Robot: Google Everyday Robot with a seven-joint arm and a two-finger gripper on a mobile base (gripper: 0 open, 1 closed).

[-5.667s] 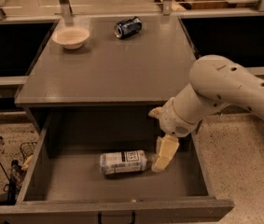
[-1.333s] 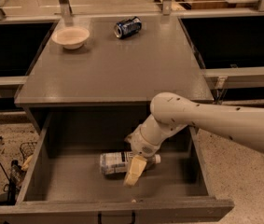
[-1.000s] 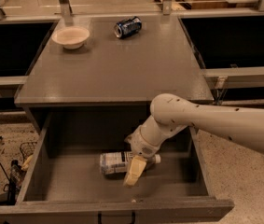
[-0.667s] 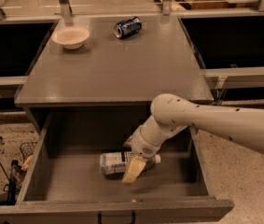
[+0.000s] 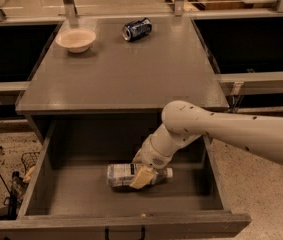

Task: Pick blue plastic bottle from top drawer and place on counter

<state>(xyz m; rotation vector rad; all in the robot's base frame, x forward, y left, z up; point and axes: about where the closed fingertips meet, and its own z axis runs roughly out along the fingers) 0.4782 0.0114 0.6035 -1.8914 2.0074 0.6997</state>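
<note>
The blue plastic bottle [image 5: 123,174] lies on its side on the floor of the open top drawer [image 5: 41,184], with its white cap [image 5: 168,173] pointing right. My gripper [image 5: 143,174] is down inside the drawer, right at the bottle's middle and covering part of it. The white arm reaches in from the right. The grey speckled counter [image 5: 131,69] lies above the drawer.
A pale bowl [image 5: 76,39] stands at the counter's back left. A dark blue soda can [image 5: 136,29] lies on its side at the back middle. The drawer's front panel [image 5: 126,229] carries a dark handle. Cables lie on the floor at the left.
My gripper has shifted left and down onto the bottle's middle. The bottle still lies on the drawer floor.
</note>
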